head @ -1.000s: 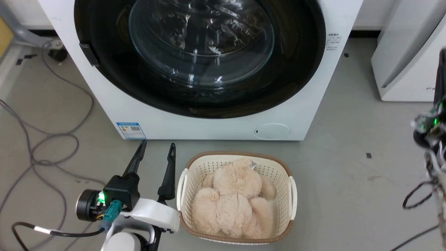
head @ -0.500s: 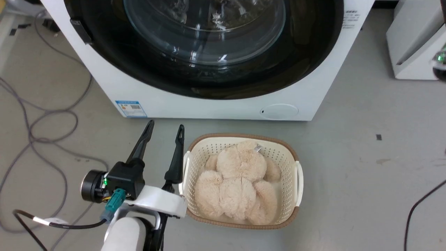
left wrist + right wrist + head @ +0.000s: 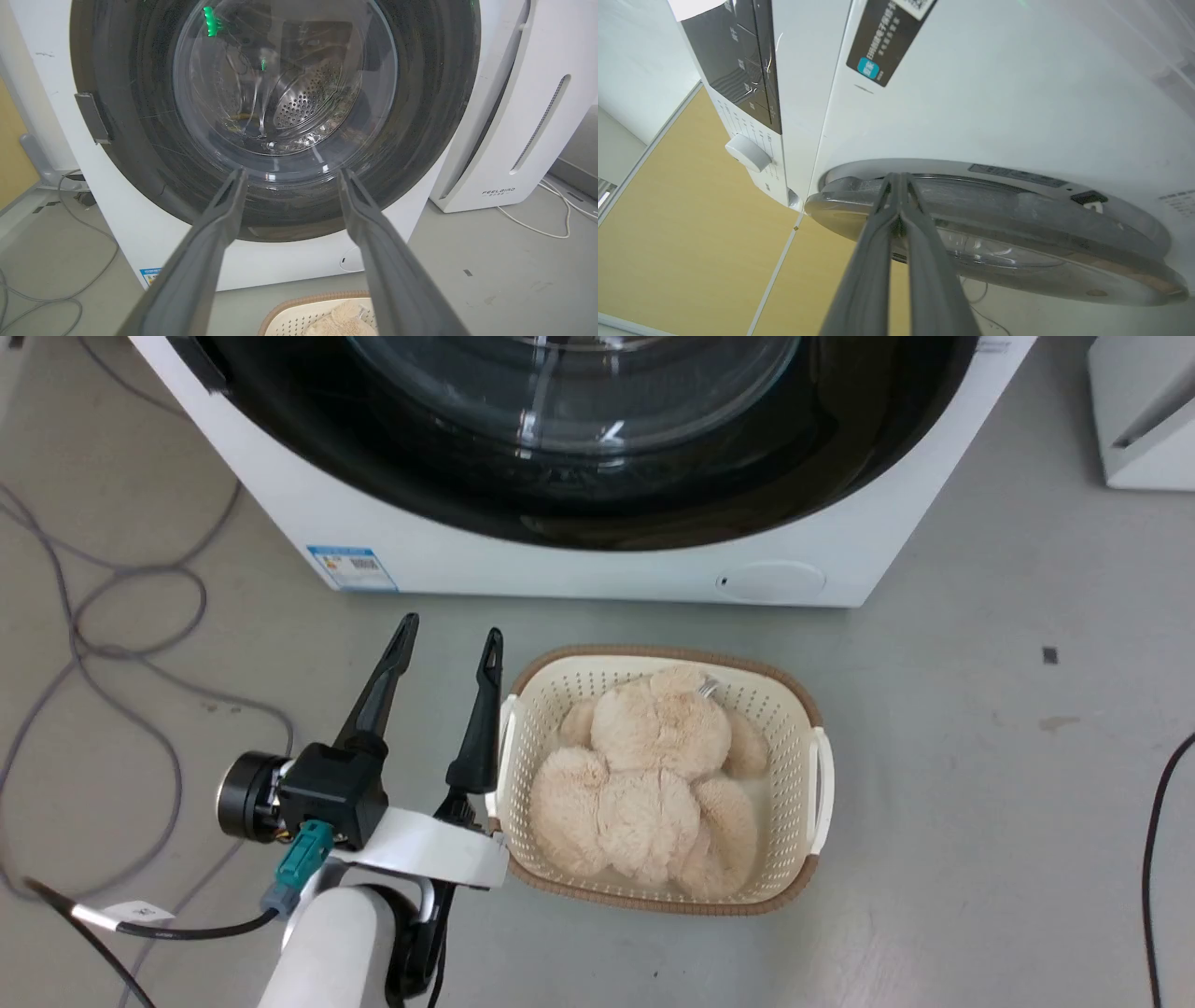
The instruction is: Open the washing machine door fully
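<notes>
Writing: "FEELBIRD" on the white appliance [image 3: 499, 191] at the right of the left wrist view. The blue label sticker [image 3: 352, 567] on the washing machine [image 3: 560, 574] has print too small to read. In the right wrist view a dark sticker [image 3: 887, 42] at top centre bears a blue badge, text illegible.

Containers: cream basket [image 3: 805, 709] with a brown rim, centre of the head view, holds a beige plush toy [image 3: 653, 775]. Steel drum [image 3: 303, 98] shows through the glass.

The washing machine door [image 3: 420, 476] fills the top of the head view, over the machine's front; handle tab [image 3: 93, 116] at left. Latched or not, cannot tell.

Left gripper [image 3: 451, 629], lower left, just beside the basket: fingers spread, holding nothing.

Right gripper [image 3: 898, 179]: fingers pressed together, tips at the door's edge.
</notes>
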Controlling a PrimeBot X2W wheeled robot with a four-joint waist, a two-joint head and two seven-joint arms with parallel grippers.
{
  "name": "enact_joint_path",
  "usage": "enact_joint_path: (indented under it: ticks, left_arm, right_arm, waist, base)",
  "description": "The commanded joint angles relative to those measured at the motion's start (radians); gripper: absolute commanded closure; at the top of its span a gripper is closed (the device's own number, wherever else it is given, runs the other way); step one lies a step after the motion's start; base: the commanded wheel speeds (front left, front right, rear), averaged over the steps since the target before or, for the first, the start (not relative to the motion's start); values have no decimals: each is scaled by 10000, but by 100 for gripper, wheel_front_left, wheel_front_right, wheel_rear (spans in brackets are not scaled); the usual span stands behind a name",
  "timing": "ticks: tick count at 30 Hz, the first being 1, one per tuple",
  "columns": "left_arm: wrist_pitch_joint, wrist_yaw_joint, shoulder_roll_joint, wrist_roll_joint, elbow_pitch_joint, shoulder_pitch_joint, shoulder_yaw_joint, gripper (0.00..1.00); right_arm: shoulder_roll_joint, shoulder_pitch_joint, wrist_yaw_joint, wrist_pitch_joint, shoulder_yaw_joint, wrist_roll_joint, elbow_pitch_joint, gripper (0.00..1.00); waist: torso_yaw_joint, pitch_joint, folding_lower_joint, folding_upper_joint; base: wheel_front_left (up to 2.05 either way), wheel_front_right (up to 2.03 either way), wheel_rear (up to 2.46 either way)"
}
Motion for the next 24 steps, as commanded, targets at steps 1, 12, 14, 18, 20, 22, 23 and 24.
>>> enact_joint_path:
  ticks: [1, 12, 14, 18, 20, 22, 23, 24]
  left_arm:
    - [-116, -25, 25, -83, -39, -230, -69, 0]
    - [-345, -81, -55, -210, -57, -638, -199, 0]
    - [-373, -99, -70, -223, -55, -697, -212, 0]
    - [-373, -115, -102, -212, -41, -710, -191, 0]
    - [-373, -125, -116, -206, -31, -715, -184, 0]
    - [-373, -141, -130, -207, -16, -718, -179, 0]
    - [-373, -148, -136, -206, -8, -719, -175, 0]
    - [-373, -154, -143, -207, 1, -722, -170, 0]
  right_arm:
    - [-130, -538, 9, 183, 360, 495, 244, 100]
    - [811, -1968, 10, 2275, 1530, 623, 2716, 100]
    - [1100, -2220, 10, 2589, 1669, 630, 3188, 100]
    - [1774, -2268, 10, 3115, 1669, 115, 3783, 100]
    - [2065, -2266, 10, 3328, 1669, -122, 4024, 100]
    - [2324, -2239, 10, 3439, 1669, -320, 4260, 100]
    - [2439, -2217, 10, 3495, 1670, -388, 4370, 100]
    - [2540, -2200, 10, 3525, 1670, -437, 4476, 100]
  waist:
    - [56, 200, -2, 0]
    - [195, 916, -2, 0]
    - [216, 997, -2, 0]
    - [217, 1031, -2, 0]
    - [216, 1048, -2, 0]
    - [220, 1056, -2, 0]
    - [222, 1058, -2, 0]
    - [225, 1060, -2, 0]
  base:
    - [0, 0, 0]
    - [0, 0, 0]
    - [0, 0, 0]
    - [0, 0, 0]
    - [0, 0, 0]
    - [0, 0, 0]
    - [0, 0, 0]
    - [0, 0, 0]
